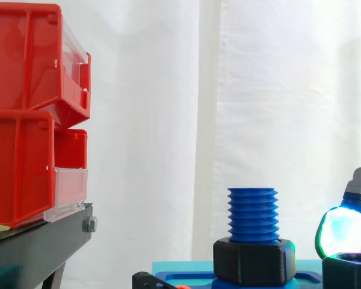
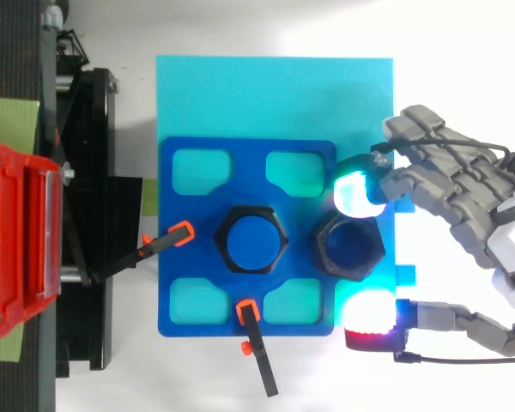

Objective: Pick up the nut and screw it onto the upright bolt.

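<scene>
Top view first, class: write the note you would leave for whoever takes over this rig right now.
Hand: open, fingertips on either side of the loose nut, not closed on it.
Loose nut: lies at the blue plate's edge, beside the upright bolt.
Bolt: another black nut already sits at its base.
Done: nothing gripped yet.
Left: grasp, lift, set on the bolt's top, screw down.

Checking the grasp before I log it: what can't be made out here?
Side view: the loose nut is cut off at the bottom right corner, the hand by the right edge.
Top view: glow from the upper fingertip blurs whether it touches that nut.
Both views: the bolt has its lowest threads hidden by the seated nut.
</scene>
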Controlling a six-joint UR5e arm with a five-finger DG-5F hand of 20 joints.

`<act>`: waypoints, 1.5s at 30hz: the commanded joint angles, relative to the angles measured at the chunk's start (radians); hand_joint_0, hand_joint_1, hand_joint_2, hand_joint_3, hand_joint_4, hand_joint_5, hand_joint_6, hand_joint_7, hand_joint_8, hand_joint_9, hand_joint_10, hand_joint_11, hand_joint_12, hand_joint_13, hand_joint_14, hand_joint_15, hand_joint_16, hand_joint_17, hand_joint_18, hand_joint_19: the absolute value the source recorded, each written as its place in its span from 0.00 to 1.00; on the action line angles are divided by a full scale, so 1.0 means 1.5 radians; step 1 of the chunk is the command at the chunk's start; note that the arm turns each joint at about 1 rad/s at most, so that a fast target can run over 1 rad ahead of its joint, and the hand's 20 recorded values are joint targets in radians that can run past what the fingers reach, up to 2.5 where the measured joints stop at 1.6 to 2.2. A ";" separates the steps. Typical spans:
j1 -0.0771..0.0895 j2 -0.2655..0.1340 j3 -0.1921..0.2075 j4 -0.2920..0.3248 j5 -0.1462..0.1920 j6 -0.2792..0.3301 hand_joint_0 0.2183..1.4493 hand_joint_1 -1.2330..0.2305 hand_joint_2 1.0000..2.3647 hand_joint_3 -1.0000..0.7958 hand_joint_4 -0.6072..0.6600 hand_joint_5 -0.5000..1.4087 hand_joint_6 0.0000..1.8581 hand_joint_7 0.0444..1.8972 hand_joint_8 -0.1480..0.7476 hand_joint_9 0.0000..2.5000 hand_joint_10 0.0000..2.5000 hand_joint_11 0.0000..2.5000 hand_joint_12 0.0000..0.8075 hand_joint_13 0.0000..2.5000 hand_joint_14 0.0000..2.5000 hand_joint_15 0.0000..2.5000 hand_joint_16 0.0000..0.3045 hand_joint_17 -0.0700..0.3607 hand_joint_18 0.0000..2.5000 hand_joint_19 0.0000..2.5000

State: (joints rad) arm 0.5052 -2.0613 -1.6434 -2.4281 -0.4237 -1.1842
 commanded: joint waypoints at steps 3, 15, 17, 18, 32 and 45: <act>-0.001 0.001 0.000 -0.001 -0.004 0.000 0.19 0.28 0.00 0.28 0.77 0.15 0.27 0.55 0.53 0.11 0.00 0.00 0.54 0.08 0.00 0.00 0.21 0.50 0.17 0.08; -0.005 0.001 0.000 -0.013 -0.009 0.000 0.24 0.28 0.00 0.28 0.76 0.16 0.27 0.64 0.52 0.13 0.00 0.02 0.51 0.10 0.00 0.00 0.20 0.47 0.18 0.08; -0.005 0.000 0.000 -0.020 -0.009 0.000 0.24 0.28 0.00 0.28 0.76 0.16 0.27 0.65 0.52 0.13 0.00 0.03 0.51 0.10 0.00 0.00 0.19 0.47 0.18 0.08; -0.005 0.000 0.000 -0.022 -0.009 0.000 0.25 0.28 0.00 0.28 0.75 0.16 0.27 0.66 0.52 0.13 0.00 0.02 0.51 0.10 0.00 0.00 0.19 0.47 0.18 0.08; -0.011 0.001 0.000 -0.038 -0.012 0.002 0.25 0.28 0.00 0.28 0.76 0.17 0.28 0.69 0.53 0.18 0.00 0.05 0.50 0.12 0.00 0.00 0.19 0.46 0.20 0.09; -0.011 0.003 0.040 -0.128 -0.012 0.025 0.24 0.31 0.00 0.28 0.76 0.17 0.29 0.68 0.54 0.19 0.00 0.06 0.50 0.12 0.00 0.00 0.19 0.47 0.21 0.09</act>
State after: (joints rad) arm 0.4894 -2.0585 -1.6071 -2.5546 -0.4422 -1.1642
